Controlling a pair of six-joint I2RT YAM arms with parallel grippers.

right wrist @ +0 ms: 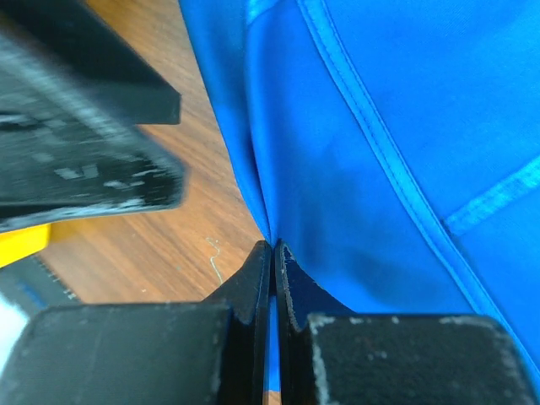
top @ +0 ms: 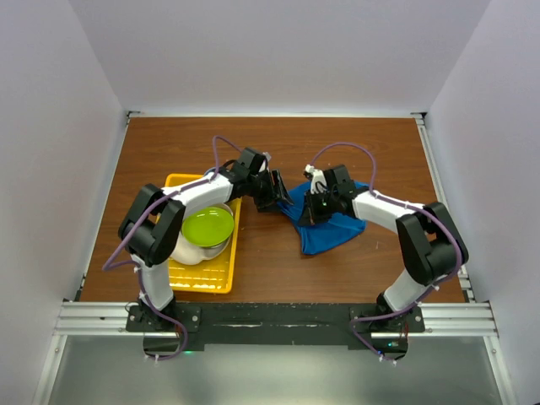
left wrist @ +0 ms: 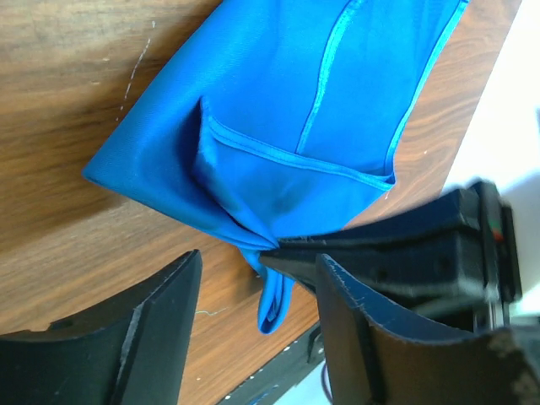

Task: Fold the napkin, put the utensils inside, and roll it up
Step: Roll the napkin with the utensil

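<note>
The napkin point(top: 334, 229) is a bright blue cloth lying rumpled and partly folded on the wooden table, right of centre. My right gripper point(top: 308, 211) is shut on its left corner; in the right wrist view the jaws point(right wrist: 272, 249) pinch a thin fold of the napkin point(right wrist: 380, 126). My left gripper point(top: 284, 197) stands open just left of that corner. In the left wrist view its fingers point(left wrist: 164, 329) straddle the hanging tip of the napkin point(left wrist: 278, 110) without touching it, and the right gripper point(left wrist: 274, 251) holds the cloth there. The utensils are out of view.
A yellow tray point(top: 202, 283) sits at the left under the left arm, holding a green bowl point(top: 207, 226) and a white bowl point(top: 190, 251). White walls close in the table on three sides. A left finger point(right wrist: 101, 181) shows blurred in the right wrist view.
</note>
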